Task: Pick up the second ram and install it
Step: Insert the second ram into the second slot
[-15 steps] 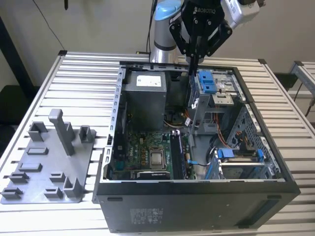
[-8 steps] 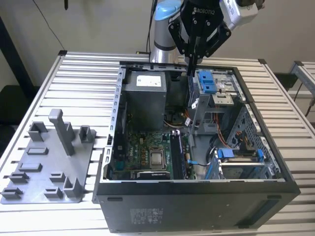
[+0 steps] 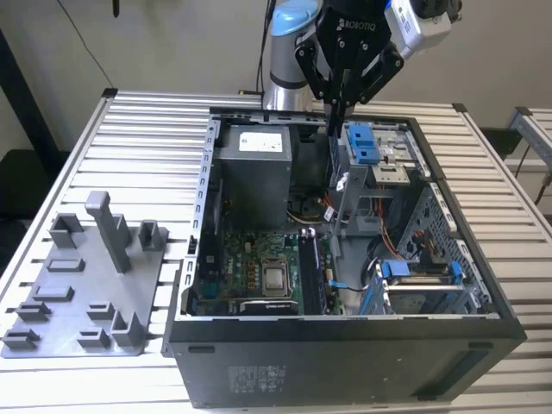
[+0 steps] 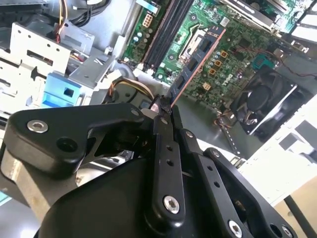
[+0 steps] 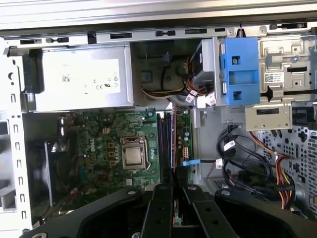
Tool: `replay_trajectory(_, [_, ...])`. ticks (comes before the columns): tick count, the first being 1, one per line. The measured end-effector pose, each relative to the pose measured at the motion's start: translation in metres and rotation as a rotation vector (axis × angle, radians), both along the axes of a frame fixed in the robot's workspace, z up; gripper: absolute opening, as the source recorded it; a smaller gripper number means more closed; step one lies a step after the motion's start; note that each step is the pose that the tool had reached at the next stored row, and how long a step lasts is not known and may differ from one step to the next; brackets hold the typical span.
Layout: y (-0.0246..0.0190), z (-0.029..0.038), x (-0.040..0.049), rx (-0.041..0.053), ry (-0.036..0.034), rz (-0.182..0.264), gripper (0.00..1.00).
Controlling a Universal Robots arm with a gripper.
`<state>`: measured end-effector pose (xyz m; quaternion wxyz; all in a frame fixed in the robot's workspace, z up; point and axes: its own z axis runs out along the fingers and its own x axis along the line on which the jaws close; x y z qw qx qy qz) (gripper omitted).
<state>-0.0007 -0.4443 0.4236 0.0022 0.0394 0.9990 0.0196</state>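
Second ram (image 4: 196, 64), seemingly vertical, in pincer (image 4: 164, 112)

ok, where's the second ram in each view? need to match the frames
Exterior view: second ram hangs edge-on from the gripper, over the open case.
Second wrist view: second ram juts out from the gripper's fingertips, flat side showing, toward the motherboard.
First wrist view: second ram is a thin strip between the fingers.
Shared landmark: blue drive-bay clip.

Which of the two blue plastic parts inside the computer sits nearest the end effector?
The upper blue part, beside the end effector and the second ram it grips. The other blue part lies lower, toward the exterior view's right.
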Motion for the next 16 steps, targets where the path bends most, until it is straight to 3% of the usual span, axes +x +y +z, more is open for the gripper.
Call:
replay_trajectory(10, [0.0000, -0.0027, 0.0002, 0.0001, 0.0000, 0.012, 0.14])
replay_trajectory(16, [0.0000, -0.0079, 0.0001, 0.0000, -0.0004, 0.018, 0.14])
